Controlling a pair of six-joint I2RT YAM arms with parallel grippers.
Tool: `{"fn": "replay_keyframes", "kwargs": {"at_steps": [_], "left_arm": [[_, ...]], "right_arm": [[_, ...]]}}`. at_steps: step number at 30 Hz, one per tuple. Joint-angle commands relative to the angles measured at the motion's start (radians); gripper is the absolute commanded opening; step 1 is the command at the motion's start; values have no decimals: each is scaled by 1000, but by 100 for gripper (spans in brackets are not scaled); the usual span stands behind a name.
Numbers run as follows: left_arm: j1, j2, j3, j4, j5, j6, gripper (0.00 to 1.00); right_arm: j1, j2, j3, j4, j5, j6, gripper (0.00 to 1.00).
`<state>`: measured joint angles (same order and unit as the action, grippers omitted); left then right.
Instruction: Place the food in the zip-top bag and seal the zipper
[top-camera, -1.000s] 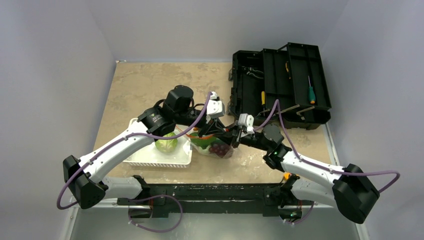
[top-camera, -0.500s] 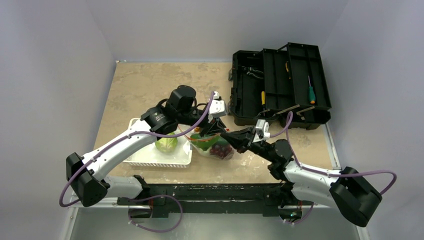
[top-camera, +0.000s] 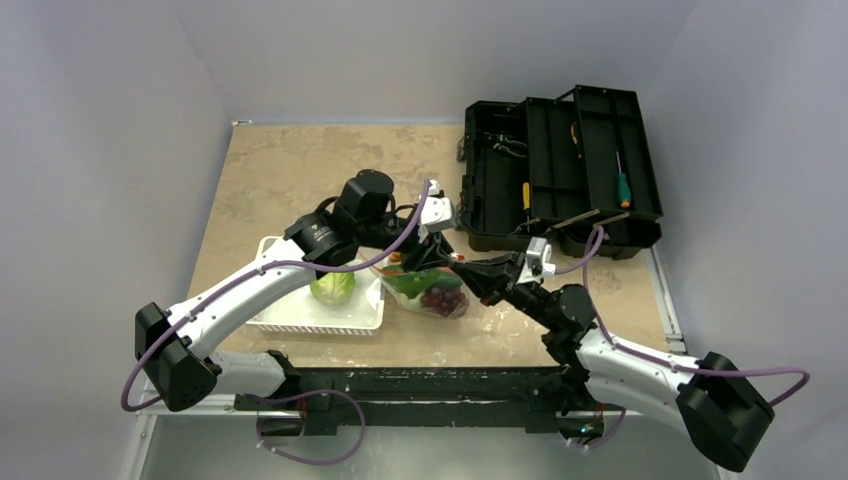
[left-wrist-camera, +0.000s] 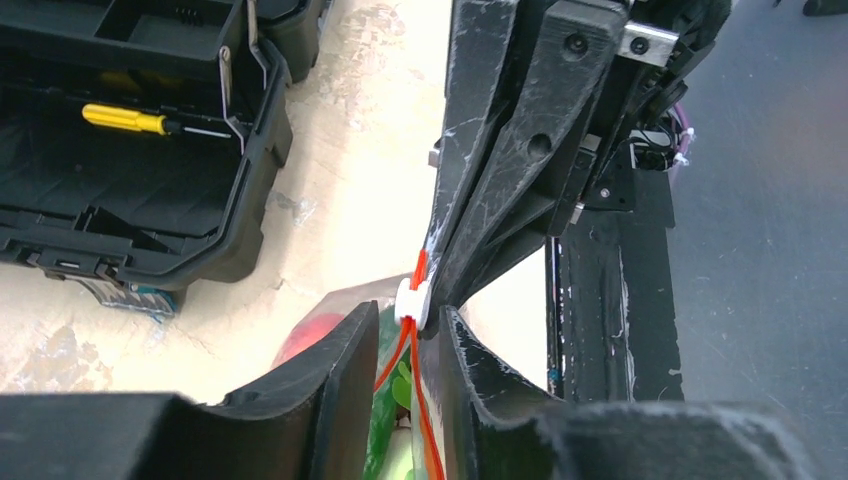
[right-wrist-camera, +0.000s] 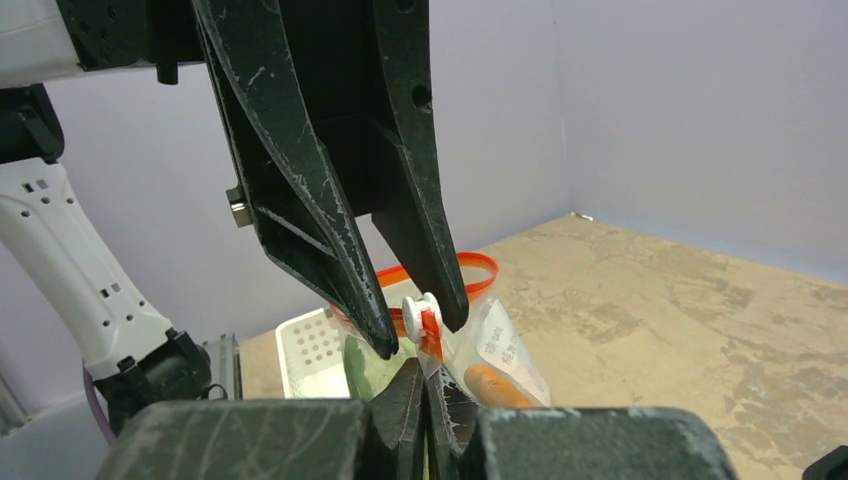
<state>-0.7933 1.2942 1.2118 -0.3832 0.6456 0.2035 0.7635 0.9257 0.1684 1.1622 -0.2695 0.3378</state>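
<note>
The zip-top bag (top-camera: 428, 292) stands between basket and toolbox, holding purple grapes (top-camera: 441, 297), green pieces and an orange piece (right-wrist-camera: 489, 385). Its orange-red zipper (right-wrist-camera: 470, 262) still loops apart at the mouth. The white slider (right-wrist-camera: 418, 314) sits at the near end. My left gripper (right-wrist-camera: 421, 337) comes down from above, its jaws slightly open on either side of the slider (left-wrist-camera: 412, 302). My right gripper (right-wrist-camera: 424, 366) is shut on the bag's corner just below the slider. A green cabbage (top-camera: 333, 288) lies in the basket.
The white slatted basket (top-camera: 300, 322) stands left of the bag. An open black toolbox (top-camera: 560, 170) with screwdrivers (left-wrist-camera: 125, 120) fills the back right, close behind the grippers. Both arms cross over the table's middle.
My right gripper has closed on the bag's corner and its wrist has swung out to the right. The left jaws have parted a little around the slider.
</note>
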Motion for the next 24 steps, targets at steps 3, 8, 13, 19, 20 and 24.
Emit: {"fn": "replay_keyframes", "kwargs": {"at_steps": [3, 8, 13, 19, 20, 24], "left_arm": [[2, 4, 8, 6, -53, -5, 47], [1, -2, -2, -55, -128, 82, 70], [6, -10, -11, -106, -160, 143, 68], [14, 25, 10, -123, -145, 156, 29], [14, 33, 22, -133, -144, 156, 20], [14, 18, 13, -116, -142, 150, 0]], "right_arm": [[-4, -61, 4, -62, 56, -33, 0], [-3, -65, 3, -82, 50, -44, 0], [-4, -107, 31, -178, 38, -68, 0], [-4, -193, 87, -391, 6, -130, 0], [-4, -207, 101, -435, 2, -141, 0], [-3, -222, 209, -693, 19, -139, 30]]}}
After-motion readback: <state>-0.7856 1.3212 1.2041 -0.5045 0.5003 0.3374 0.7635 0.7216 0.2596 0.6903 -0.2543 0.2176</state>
